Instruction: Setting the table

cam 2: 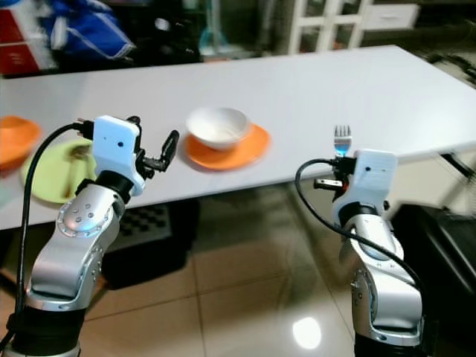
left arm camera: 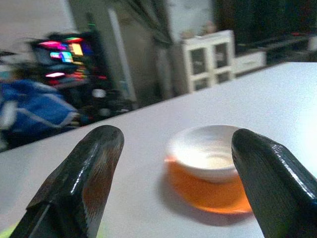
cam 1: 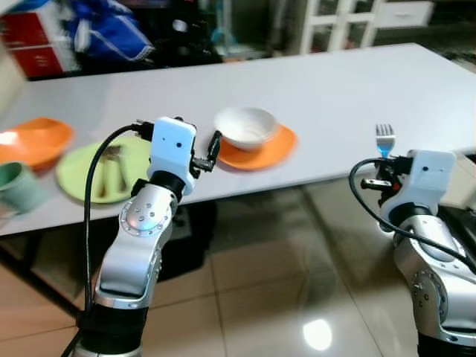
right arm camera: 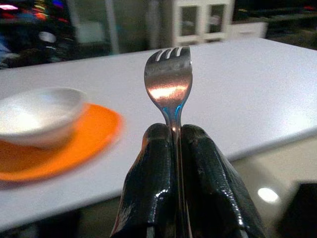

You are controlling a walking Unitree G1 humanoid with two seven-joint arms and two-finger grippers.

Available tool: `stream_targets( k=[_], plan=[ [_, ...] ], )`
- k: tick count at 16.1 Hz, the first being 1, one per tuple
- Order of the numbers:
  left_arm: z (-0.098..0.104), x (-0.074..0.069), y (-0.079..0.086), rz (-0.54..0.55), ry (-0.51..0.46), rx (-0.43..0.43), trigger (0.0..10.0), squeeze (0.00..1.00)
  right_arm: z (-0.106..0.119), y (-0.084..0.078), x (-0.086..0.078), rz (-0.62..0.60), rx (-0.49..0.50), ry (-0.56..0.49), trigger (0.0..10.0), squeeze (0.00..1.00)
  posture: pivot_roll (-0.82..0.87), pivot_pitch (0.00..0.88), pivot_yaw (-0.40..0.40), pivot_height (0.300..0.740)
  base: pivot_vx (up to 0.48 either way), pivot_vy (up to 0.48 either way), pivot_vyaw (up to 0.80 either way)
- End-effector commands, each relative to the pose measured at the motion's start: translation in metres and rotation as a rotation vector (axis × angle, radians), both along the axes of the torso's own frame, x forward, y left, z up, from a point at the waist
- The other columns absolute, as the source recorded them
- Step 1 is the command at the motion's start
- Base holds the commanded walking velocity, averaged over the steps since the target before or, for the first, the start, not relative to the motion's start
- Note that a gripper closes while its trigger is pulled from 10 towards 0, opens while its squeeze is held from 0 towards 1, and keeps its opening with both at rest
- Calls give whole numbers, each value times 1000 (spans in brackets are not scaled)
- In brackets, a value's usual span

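Observation:
A white bowl (cam 1: 246, 126) sits on an orange plate (cam 1: 260, 152) near the front edge of the white table (cam 1: 327, 89). My right gripper (right arm camera: 176, 144) is shut on a silver fork (right arm camera: 168, 84), held level off the table's front edge, right of the plate (right arm camera: 49, 148). The fork (cam 1: 384, 139) points forward from the right gripper. My left gripper (cam 1: 212, 152) is open, held in front of the table, just left of the bowl (left arm camera: 208, 151). A green plate (cam 1: 100, 172) with cutlery lies at the left.
An orange bowl (cam 1: 33, 141) and a green mug (cam 1: 16, 187) stand at the table's left end. Behind the table are a blue bag (cam 1: 108, 30), red boxes (cam 1: 30, 41) and a white cabinet (cam 1: 335, 22). Glossy tiled floor (cam 1: 297, 297) lies below me.

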State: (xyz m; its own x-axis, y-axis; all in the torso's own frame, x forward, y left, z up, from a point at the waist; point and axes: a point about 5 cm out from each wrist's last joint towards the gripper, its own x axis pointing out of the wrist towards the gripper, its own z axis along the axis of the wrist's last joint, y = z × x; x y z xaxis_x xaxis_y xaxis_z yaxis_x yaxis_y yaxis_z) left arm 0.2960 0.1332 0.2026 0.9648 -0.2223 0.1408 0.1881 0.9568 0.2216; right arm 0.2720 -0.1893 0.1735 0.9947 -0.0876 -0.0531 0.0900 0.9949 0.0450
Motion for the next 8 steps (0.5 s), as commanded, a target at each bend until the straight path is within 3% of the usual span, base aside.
stream_targets(
  k=[1, 5, 8],
  plan=[
    [0, 1, 3, 11, 8, 3, 10000, 0, 5, 8, 0, 53, -7, -20, 10000, 0, -21, 0, 3, 740, 394, 0, 0],
    [1, 0, 6, 19, 4, 7, 10000, 0, 6, 18, -1, 133, -13, -24, 10000, 0, -14, 0, -3, 740, 401, 0, 0],
    [2, 0, 6, 20, 3, 8, 10000, 0, 6, 18, 1, 137, -67, -12, 10000, 0, -14, 0, -3, 740, 401, 0, 706]
  ],
)
